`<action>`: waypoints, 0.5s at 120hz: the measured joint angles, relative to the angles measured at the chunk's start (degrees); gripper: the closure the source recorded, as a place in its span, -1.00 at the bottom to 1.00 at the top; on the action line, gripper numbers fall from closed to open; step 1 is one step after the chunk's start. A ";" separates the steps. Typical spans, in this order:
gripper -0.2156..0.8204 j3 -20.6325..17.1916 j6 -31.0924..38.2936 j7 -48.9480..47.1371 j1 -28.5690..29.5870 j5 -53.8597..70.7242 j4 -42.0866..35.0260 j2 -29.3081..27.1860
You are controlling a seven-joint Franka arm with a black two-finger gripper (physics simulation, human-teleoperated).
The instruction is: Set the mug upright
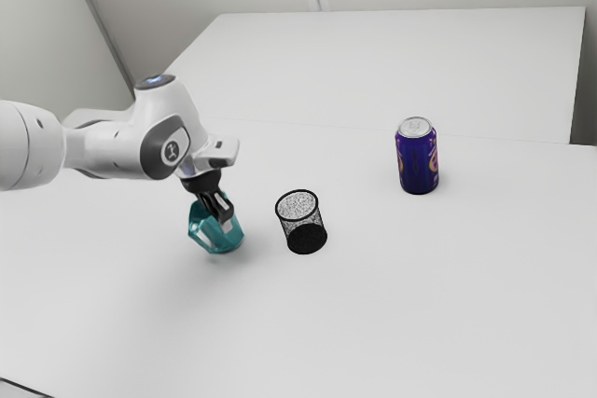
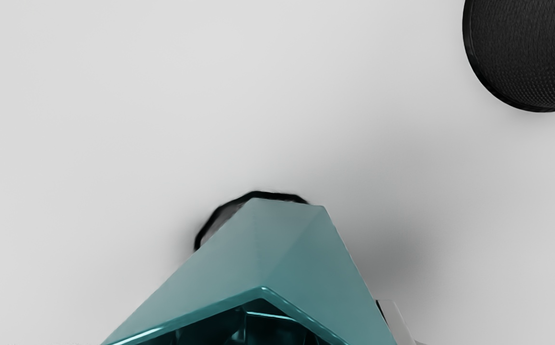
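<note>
"At the exterior view's left, a teal faceted mug [image 1: 207,233] leans at the black two-finger gripper [image 1: 227,219], near a black mesh pencil cup [image 1: 303,231]."

"Is the gripper wide, narrow or clasping it?"

"From these angles, I cannot tell"

White, smooth-looking desk [image 1: 373,314] observed. A black mesh holder [image 1: 303,221] is stood upright on it, open end up. Well apart, toward the exterior view's right, an upright purple can [image 1: 417,161] with silver top is noted. A teal mug [image 1: 213,233] is tilted low over the surface; contact cannot be confirmed.
</note>
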 joint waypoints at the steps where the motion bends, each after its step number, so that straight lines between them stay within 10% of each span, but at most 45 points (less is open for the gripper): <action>1: 0.88 0.00 0.00 -0.13 -0.01 0.00 -0.02 0.00; 60: 0.14 -1.64 -1.04 -5.18 0.14 -0.17 0.15 -4.53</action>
